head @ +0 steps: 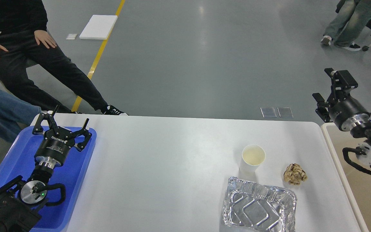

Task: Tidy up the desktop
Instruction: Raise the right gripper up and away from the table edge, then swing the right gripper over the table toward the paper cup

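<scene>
The white desktop (159, 167) fills the middle of the head view. On its right part stand a white paper cup (252, 159), a crumpled brown paper ball (295, 174) and an empty foil tray (259, 206) at the front edge. My left gripper (63, 120) is open and empty above the blue tray (14, 161) at the left edge. My right gripper (325, 87) is open and empty, raised beyond the table's right far corner, above the beige bin (366, 187).
People sit at the far left (27, 61) and stand at the far right (349, 22). A white foam board (98, 26) and a yellow line (98, 51) lie on the grey floor.
</scene>
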